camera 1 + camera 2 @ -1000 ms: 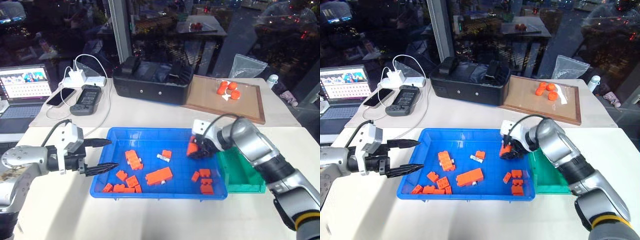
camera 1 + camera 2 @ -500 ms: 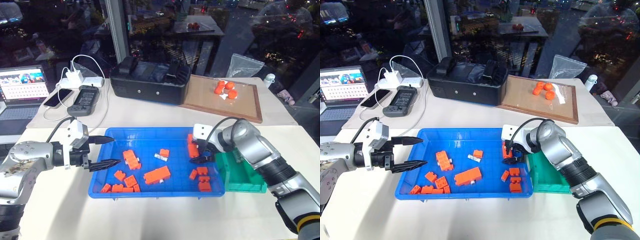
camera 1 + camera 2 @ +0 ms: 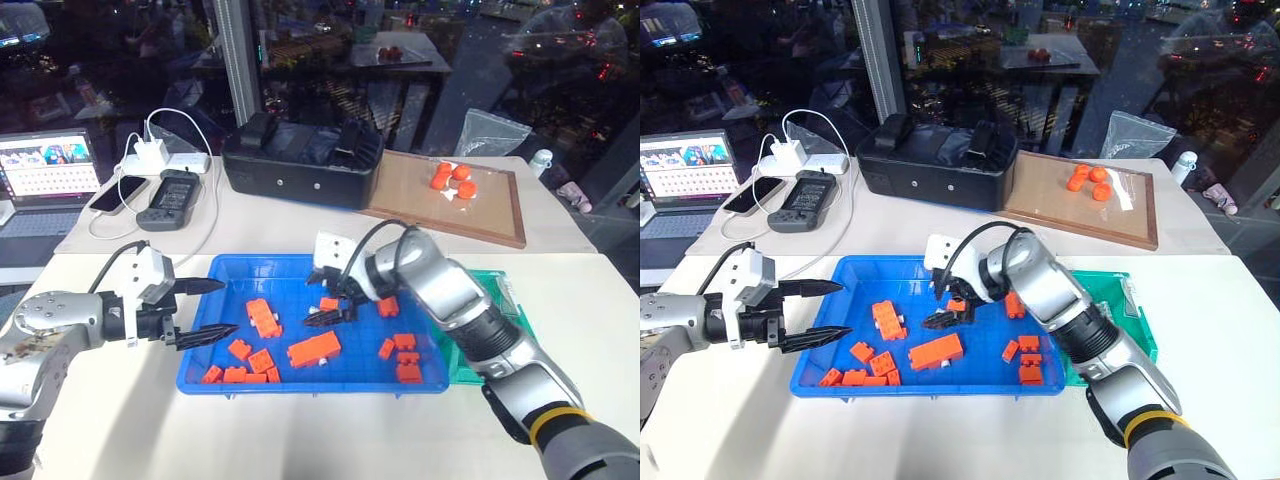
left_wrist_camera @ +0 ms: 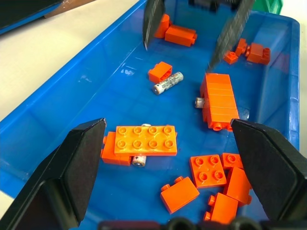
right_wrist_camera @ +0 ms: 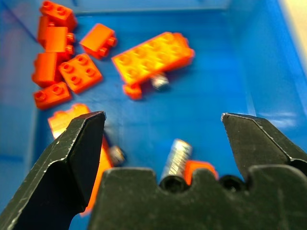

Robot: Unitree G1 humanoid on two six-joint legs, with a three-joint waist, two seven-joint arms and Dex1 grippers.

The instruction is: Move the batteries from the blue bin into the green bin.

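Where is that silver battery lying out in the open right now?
In the left wrist view the battery lies on the blue bin floor, touching a small orange brick, with the right end effector open just above it.

bench (image 3: 120,420): white top, seam across it just behind the black case's near side
black case (image 3: 300,160): landmark, sits mid-bench at the back
window (image 3: 120,50): dark glass right behind the black case, night outside, reflections of room and lights
window post (image 3: 240,60): pale vertical frame rising behind the case's left end
wooden board (image 3: 480,210): touching the case's right side, small orange pieces (image 3: 452,180) on it
power strip (image 3: 165,160): left of the case, white charger and cables plugged in
phone (image 3: 120,193), dark handheld device (image 3: 170,198): left of the case, near the strip
laptop (image 3: 45,180): far left of the case, screen lit
clear plastic bag (image 3: 495,130): beyond the board
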